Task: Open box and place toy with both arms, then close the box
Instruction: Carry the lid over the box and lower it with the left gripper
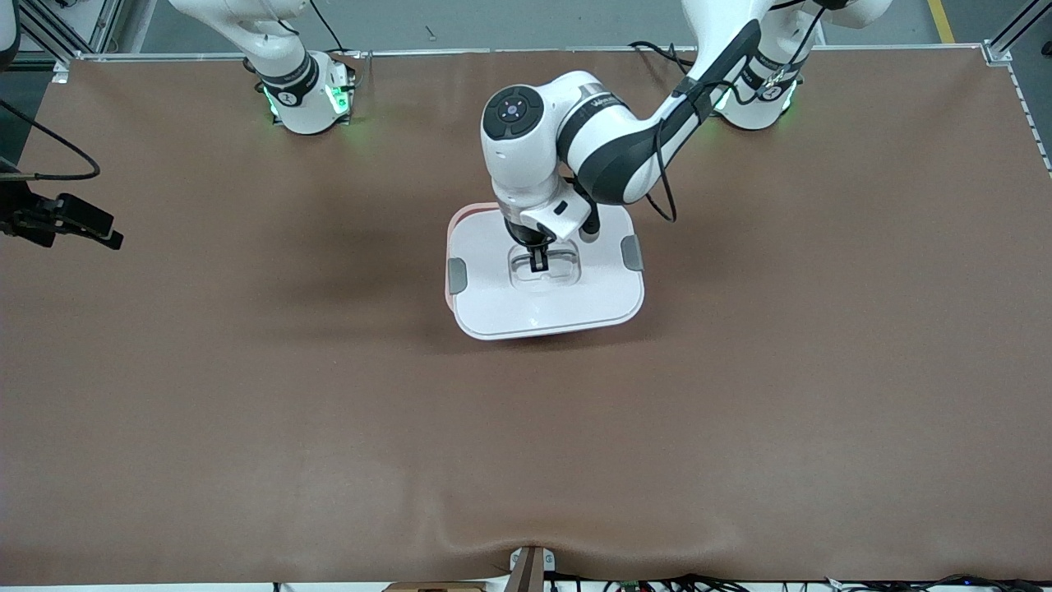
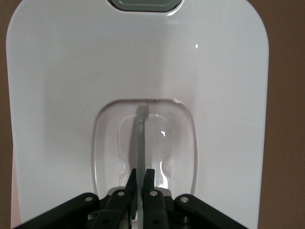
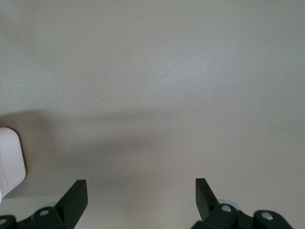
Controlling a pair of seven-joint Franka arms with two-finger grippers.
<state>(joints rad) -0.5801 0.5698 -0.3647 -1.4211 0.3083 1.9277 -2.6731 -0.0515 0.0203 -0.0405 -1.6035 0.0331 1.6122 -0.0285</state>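
The box stands mid-table; its white lid (image 1: 542,308) covers it, and a strip of the pink tub (image 1: 450,289) shows along the side toward the right arm's end. Grey clips (image 1: 457,275) (image 1: 631,252) sit at the two ends of the lid. My left gripper (image 1: 538,265) is down in the lid's recess, shut on the thin central handle (image 2: 140,129); it also shows in the left wrist view (image 2: 140,174). My right gripper (image 3: 140,187) is open and empty over bare surface, and it waits at the right arm's end of the table (image 1: 111,232). The toy is out of view.
The brown table mat (image 1: 740,395) spreads wide all round the box. One grey clip (image 2: 145,4) shows at the lid's edge in the left wrist view. A white rounded thing (image 3: 9,162) sits at the edge of the right wrist view.
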